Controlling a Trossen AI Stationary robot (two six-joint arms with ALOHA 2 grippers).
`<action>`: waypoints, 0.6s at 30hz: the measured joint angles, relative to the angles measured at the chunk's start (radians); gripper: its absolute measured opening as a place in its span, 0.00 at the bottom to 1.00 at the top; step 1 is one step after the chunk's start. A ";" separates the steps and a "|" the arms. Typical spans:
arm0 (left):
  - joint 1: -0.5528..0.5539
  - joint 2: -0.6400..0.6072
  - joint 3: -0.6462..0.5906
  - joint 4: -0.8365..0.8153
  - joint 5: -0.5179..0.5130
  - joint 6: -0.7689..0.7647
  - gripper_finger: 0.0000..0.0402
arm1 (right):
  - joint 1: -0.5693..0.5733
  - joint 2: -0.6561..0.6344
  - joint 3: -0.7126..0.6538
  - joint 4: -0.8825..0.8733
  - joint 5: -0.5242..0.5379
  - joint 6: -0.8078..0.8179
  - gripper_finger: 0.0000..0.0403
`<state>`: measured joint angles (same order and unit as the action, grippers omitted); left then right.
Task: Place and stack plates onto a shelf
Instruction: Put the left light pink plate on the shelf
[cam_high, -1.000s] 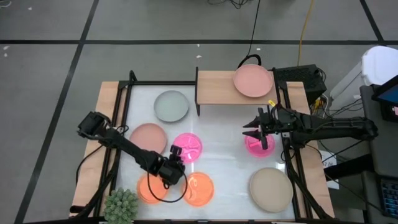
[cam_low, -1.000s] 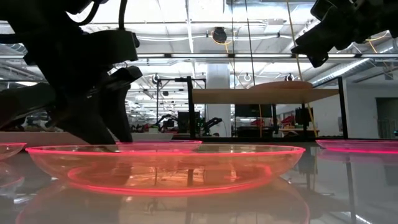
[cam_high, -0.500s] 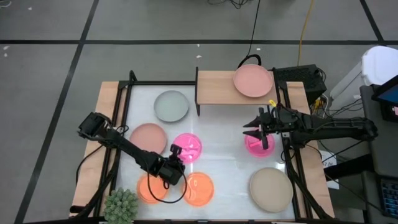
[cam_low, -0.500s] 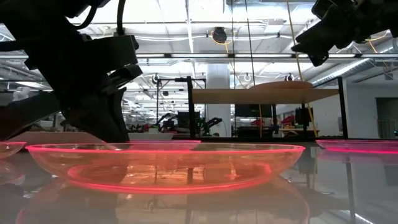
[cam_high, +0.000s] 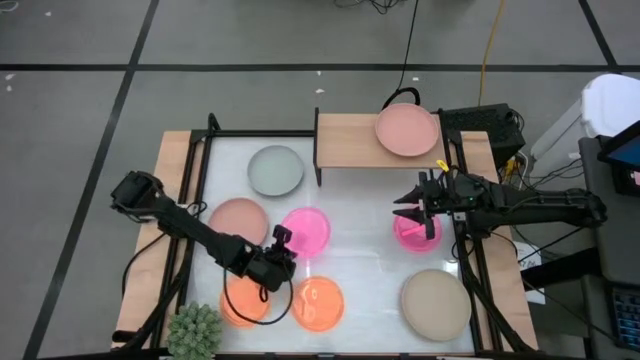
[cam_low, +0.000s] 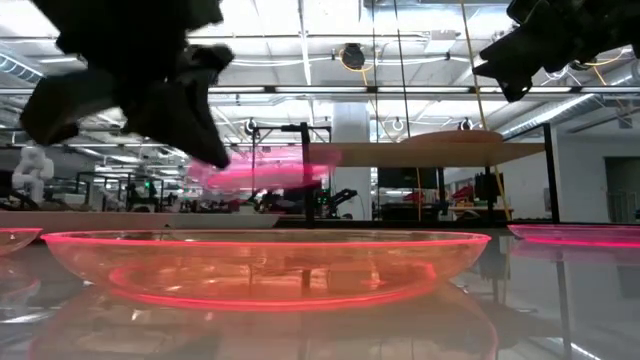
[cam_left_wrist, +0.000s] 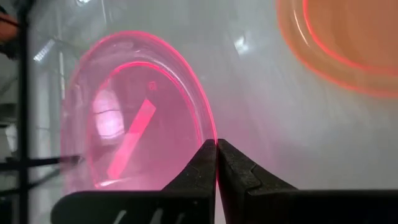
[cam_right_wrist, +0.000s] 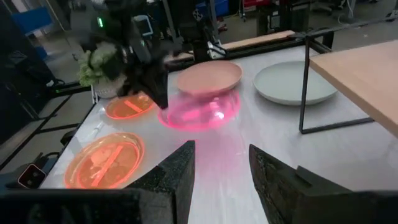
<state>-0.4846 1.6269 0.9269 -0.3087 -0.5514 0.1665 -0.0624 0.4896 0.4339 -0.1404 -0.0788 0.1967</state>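
Observation:
My left gripper (cam_high: 283, 244) (cam_left_wrist: 216, 144) is shut on a glossy magenta plate (cam_high: 306, 230) (cam_left_wrist: 137, 124), which shows raised above the table in the low view (cam_low: 262, 170). My right gripper (cam_high: 412, 206) (cam_right_wrist: 221, 167) hangs open above a second magenta plate (cam_high: 412, 232) near the table's right side, touching nothing. The light-wood shelf (cam_high: 350, 142) stands at the far edge and carries a dusty-pink plate (cam_high: 407, 129) on its right half. My left gripper pinches the magenta plate's rim (cam_left_wrist: 210, 132) between its two fingers, on the plate's near-left side (cam_high: 289, 241). The fingers come from the near left, slanting down. The plate is lifted clear of the table and tilted, reaching out beyond the fingertips.
Resting on the table are a grey-green plate (cam_high: 275, 170), a dusty-pink plate (cam_high: 237, 219), two orange plates (cam_high: 243, 302) (cam_high: 319, 304) and a beige plate (cam_high: 435, 304). A spiky green plant (cam_high: 195, 331) stands at the near left corner.
My left gripper has risen from table height, taking the magenta plate with it. The plate, flat on the table a second ago, now hangs clear above it and has shifted slightly toward the far right. My right gripper has kept still.

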 joint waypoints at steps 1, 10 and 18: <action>0.005 -0.015 0.001 0.001 0.000 0.018 0.02 | 0.000 0.000 0.000 -0.007 0.000 0.000 0.33; 0.087 -0.140 0.001 0.054 0.000 0.221 0.01 | 0.000 0.000 0.000 -0.086 -0.055 0.001 0.33; 0.157 -0.171 0.078 0.087 0.011 0.409 0.01 | 0.000 0.000 0.000 -0.125 -0.054 0.001 0.30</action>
<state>-0.3277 1.4560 1.0050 -0.2214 -0.5400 0.5759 -0.0624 0.4900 0.4339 -0.2652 -0.1329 0.1974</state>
